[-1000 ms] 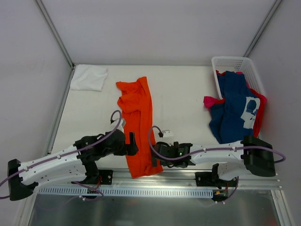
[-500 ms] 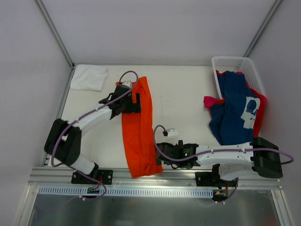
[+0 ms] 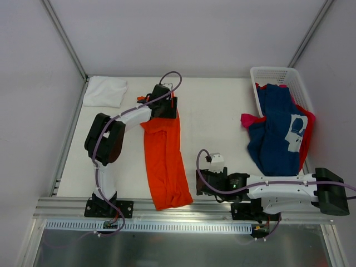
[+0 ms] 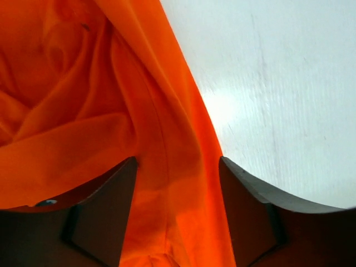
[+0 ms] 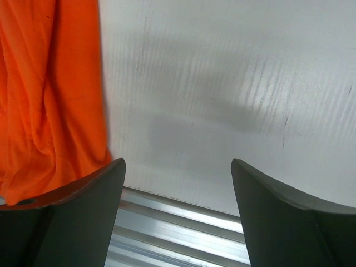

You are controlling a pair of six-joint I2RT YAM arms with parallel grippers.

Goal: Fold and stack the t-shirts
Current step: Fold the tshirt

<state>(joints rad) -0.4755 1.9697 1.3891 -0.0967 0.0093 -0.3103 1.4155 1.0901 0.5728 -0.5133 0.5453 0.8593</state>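
Observation:
The orange t-shirt (image 3: 166, 161) lies as a long narrow strip from close to the table's far edge down to the near edge. My left gripper (image 3: 168, 109) sits on its far end, jaws apart, with orange cloth (image 4: 167, 139) running between and under them (image 4: 178, 164). My right gripper (image 3: 200, 181) is open and empty (image 5: 178, 164) over bare table just right of the shirt's near end (image 5: 50, 111). A folded white t-shirt (image 3: 104, 92) lies at the far left. The navy t-shirt with white print (image 3: 277, 133) and the pink-red t-shirt (image 3: 250, 119) hang out of the basket.
The white lattice basket (image 3: 275, 74) stands at the far right corner. An aluminium rail (image 3: 183, 214) runs along the near edge and shows in the right wrist view (image 5: 183, 222). Grey walls close in the table on three sides.
My left gripper moved from the shirt's near part up to its far end. The bunched top of the orange shirt is still about as wide as before. My right gripper moved right, away from the shirt.

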